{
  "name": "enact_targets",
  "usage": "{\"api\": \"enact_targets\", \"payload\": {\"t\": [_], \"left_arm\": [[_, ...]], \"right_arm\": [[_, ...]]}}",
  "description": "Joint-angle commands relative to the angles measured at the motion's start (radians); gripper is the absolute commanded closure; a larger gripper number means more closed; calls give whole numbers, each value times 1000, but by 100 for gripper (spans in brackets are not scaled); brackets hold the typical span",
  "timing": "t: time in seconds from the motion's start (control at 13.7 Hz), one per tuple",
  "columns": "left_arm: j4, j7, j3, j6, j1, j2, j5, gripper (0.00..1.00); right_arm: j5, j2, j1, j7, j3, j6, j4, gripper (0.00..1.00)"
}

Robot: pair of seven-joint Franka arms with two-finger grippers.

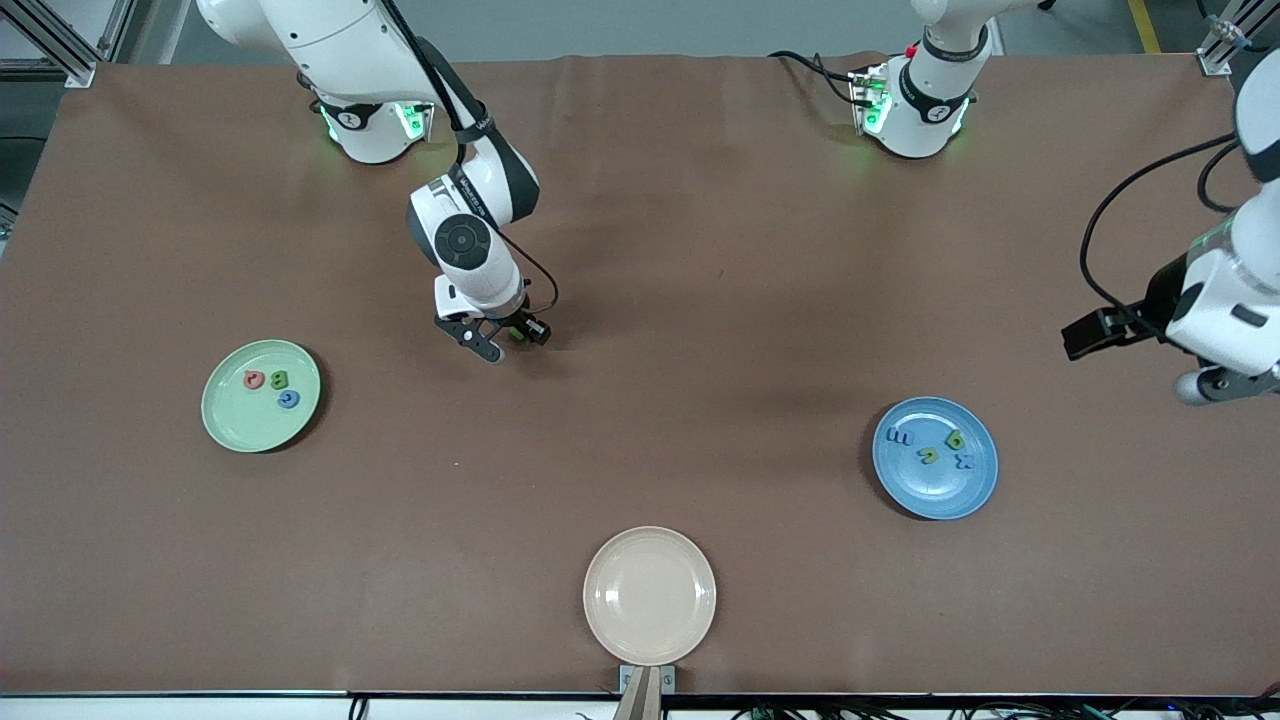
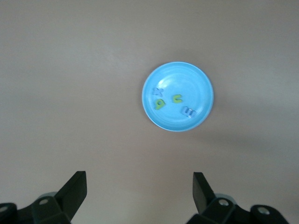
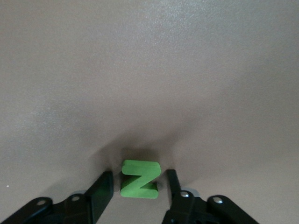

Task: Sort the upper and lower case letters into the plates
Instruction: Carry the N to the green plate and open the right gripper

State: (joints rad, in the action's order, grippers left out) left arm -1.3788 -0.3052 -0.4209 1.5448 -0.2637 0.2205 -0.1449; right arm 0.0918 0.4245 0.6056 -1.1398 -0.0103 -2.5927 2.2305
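A green letter Z (image 3: 139, 184) lies flat on the brown table, seen as a green speck (image 1: 517, 335) in the front view. My right gripper (image 3: 140, 175) (image 1: 505, 345) is down at the table with its fingers on either side of the Z; a thin gap shows on each side, so it is open. The pale green plate (image 1: 235, 420), toward the right arm's end, holds three letters. The blue plate (image 1: 935, 490) (image 2: 182, 77), toward the left arm's end, holds several letters. My left gripper (image 2: 138, 176) hangs wide open and empty in the air, near the blue plate.
A cream-beige plate (image 1: 650, 595) with nothing on it sits close to the table's edge nearest the front camera. The two robot bases stand along the table's farthest edge.
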Motion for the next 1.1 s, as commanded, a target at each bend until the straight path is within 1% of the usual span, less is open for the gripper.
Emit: {"api": "enact_targets", "payload": {"t": [0.0,0.15,0.29,0.37,0.51,0.59,0.73,0.88,1.03], "left_arm": [[-68,86,189,-31,116,-119,103,0],[-158,136,270,-29,181,-199,122,0],[-209,149,333,-28,228,-248,160,0],[-239,150,349,-26,250,-275,162,0],[-256,150,350,-26,258,-294,160,0],[-255,150,349,-26,258,-294,159,0],[-255,150,349,-26,259,-294,154,0],[-256,156,349,-28,258,-296,156,0],[-255,159,349,-26,258,-294,154,0]], "right_arm": [[6,11,8,-6,7,-12,11,64],[6,11,8,-6,7,-12,11,72],[6,11,8,-5,7,-7,11,83],[6,10,8,-3,7,-3,9,85],[6,-6,8,-1,7,11,8,86],[5,-25,0,8,10,49,1,86],[-6,-104,-38,73,16,208,-23,86],[-6,-183,-154,254,15,366,-58,86],[-15,-219,-268,461,16,463,-95,86]]}}
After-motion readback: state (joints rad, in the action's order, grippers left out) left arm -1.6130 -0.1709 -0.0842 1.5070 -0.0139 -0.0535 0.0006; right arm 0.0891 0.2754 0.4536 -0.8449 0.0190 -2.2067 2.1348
